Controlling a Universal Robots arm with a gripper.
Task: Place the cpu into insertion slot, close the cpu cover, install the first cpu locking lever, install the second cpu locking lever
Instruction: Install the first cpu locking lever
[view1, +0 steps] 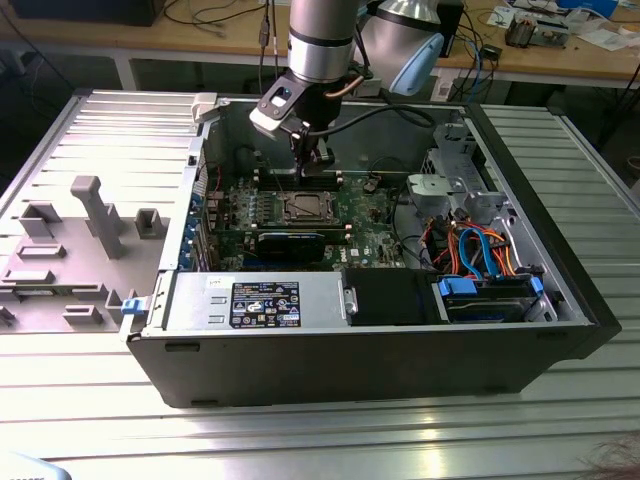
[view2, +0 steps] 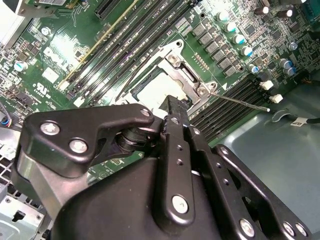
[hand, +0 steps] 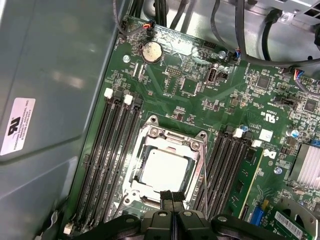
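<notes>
While the hand (hand: 171, 196) hangs with fingers (hand: 166, 201) pressed together at the edge of the insertion slot (hand: 134, 176), the cpu (hand: 165, 170) lies seated inside it, the cpu cover (hand: 171, 142) flat around it.

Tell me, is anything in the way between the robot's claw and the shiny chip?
Nothing visible. In the first wrist view the gripper hangs close over the edge of the chip, which already sits inside the metal frame.

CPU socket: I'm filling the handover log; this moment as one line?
cpu: in insertion slot | cpu cover: down over it | pincer: shut, above slot's edge
</notes>
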